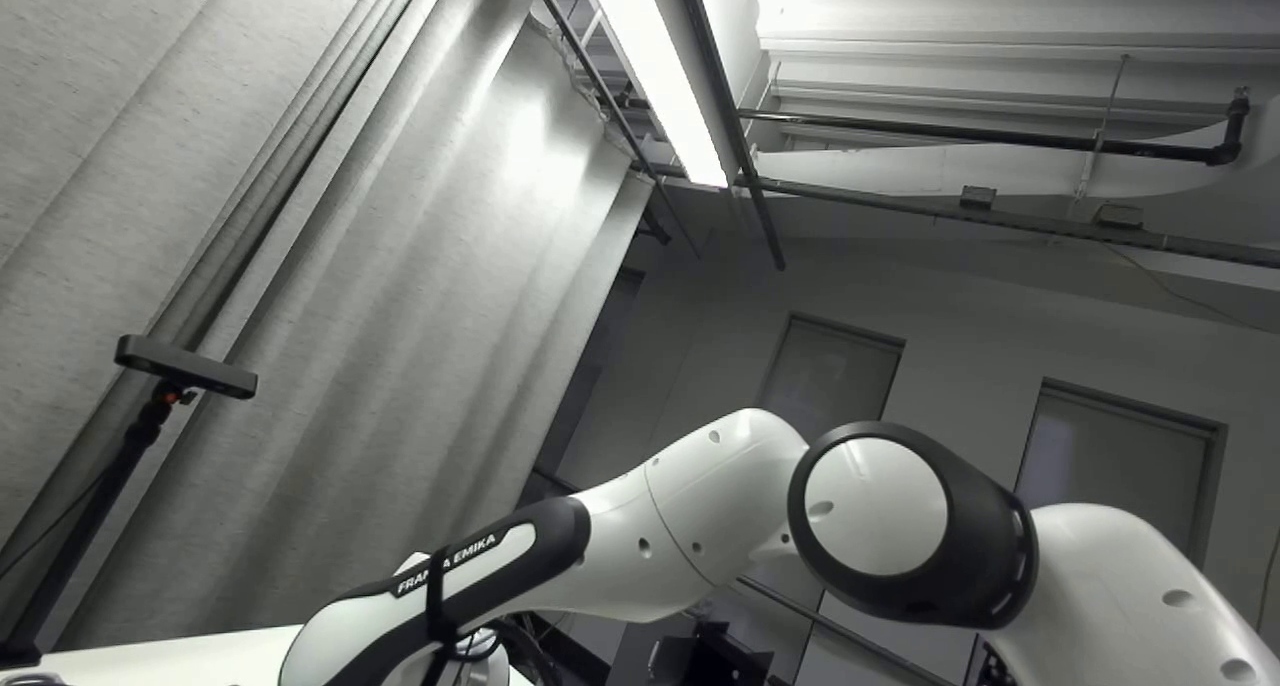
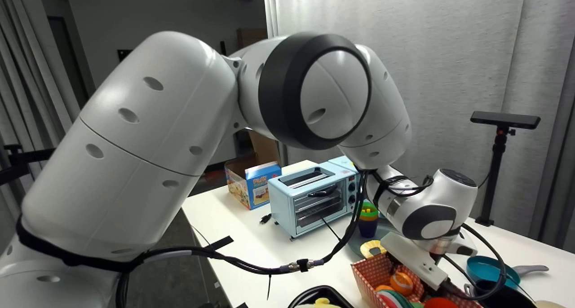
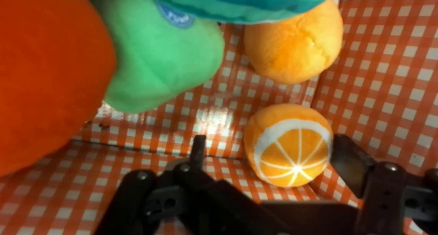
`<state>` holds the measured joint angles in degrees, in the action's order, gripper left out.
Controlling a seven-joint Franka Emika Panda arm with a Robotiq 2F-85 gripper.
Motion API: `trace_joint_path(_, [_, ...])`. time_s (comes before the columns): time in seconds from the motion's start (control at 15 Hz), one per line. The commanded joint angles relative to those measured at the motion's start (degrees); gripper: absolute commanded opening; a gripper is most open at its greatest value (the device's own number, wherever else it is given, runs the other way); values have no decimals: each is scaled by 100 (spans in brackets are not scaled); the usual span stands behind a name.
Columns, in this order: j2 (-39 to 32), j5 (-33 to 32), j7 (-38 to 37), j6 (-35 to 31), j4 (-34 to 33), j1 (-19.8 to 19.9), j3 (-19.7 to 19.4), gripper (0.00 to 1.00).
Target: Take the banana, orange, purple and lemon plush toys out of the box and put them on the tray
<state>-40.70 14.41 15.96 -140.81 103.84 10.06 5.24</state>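
The box [image 2: 370, 274] is red-and-white checked and holds several plush toys; its wall also shows in the wrist view [image 3: 393, 67]. An orange plush with a slice pattern [image 3: 291, 147] lies in a corner of the box, also visible in an exterior view [image 2: 401, 283]. My gripper [image 3: 269, 139] is open around it, one finger close against its right side, the other apart on the left. The black tray [image 2: 302, 299] is cut off at the frame bottom; a yellow thing [image 2: 321, 303] lies on it, kind unclear. I cannot identify the banana, lemon or purple toy.
In the box are a plain orange plush [image 3: 294, 46], a green plush [image 3: 164, 57], a teal striped one [image 3: 239, 2] and a large red-orange one [image 3: 48, 77]. A toaster oven [image 2: 310, 195], stacked cups [image 2: 368, 222], a teal pan [image 2: 492, 272] and a dark pot [image 2: 505, 294] stand around.
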Motion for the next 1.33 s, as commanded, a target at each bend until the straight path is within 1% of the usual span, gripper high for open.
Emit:
trace_joint_path(0.0, [-183,117,-135,-65,-213,65,90,62])
trace_joint_path(0.07, [-197,116,-159,-63,-232,63,91,53])
trace_joint_path(0.13, [-210,117,-179,-59,-252,64,94,45])
trace_joint_path(0.2, [-204,103,-200,-64,-253,56,86,36])
trace_joint_path(0.4, [-89,46,-254,-64,-180,30,37,16])
trace_joint_path(0.47, [-12,27,-255,-49,-123,25,26,11])
trace_joint_path(0.53, [90,-5,-247,-40,-45,11,13,8])
trace_joint_path(0.6, [228,-42,-230,-23,60,-8,3,7])
trace_joint_path(0.73, [519,-63,-194,14,262,-21,19,3])
trace_joint_path(0.87, [914,-52,-110,72,527,-6,59,6])
trace_joint_path(1.13, [1847,1,68,197,1144,-22,112,5])
trace_joint_path(1.27, [2355,121,290,341,1514,-4,194,5])
